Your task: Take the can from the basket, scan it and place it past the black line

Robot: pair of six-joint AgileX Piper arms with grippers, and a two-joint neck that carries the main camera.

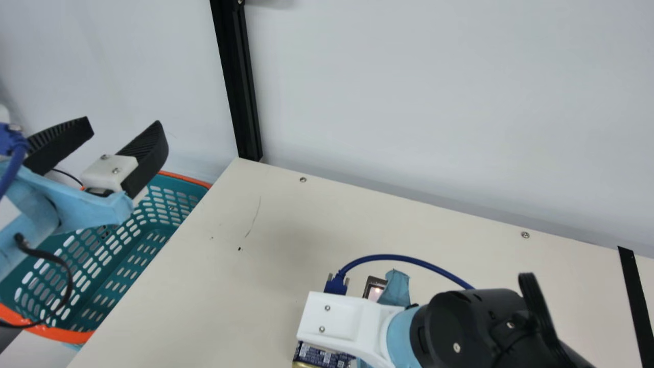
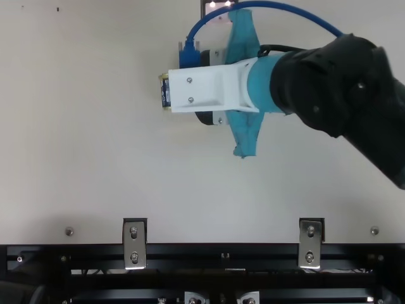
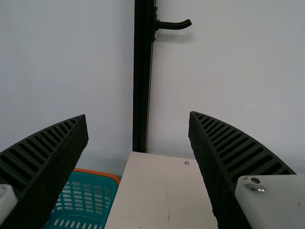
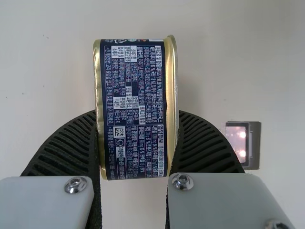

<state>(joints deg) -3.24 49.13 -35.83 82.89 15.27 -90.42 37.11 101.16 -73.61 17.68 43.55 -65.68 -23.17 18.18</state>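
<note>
Overall, the cream table (image 1: 245, 306) has a thin scratch (image 1: 254, 217) and screw heads (one near the far edge (image 1: 303, 179)); a pale wall (image 1: 434, 102) and a black upright post (image 1: 237, 76) stand behind it. The black line (image 1: 636, 306) crosses the tabletop at the main view's right. A teal basket (image 1: 66, 335) with an orange rim sits beside the table.

Right gripper (image 2: 201, 90): closed on the dark-blue, gold-rimmed can (image 4: 135, 107), one finger against each side. Can position: over the table, near the scanner (image 1: 374, 290), well apart from the black line. Left gripper (image 1: 124, 125): fingers spread, nothing between them.

View comparison: the right wrist view gives the can's printed label and a small square code; the top view shows mainly one end of the can. The left wrist view adds a black hook (image 3: 174, 25) on the post, absent from the main view. The top view alone records two metal brackets (image 2: 134, 244) (image 2: 311, 244) at the table edge.
</note>
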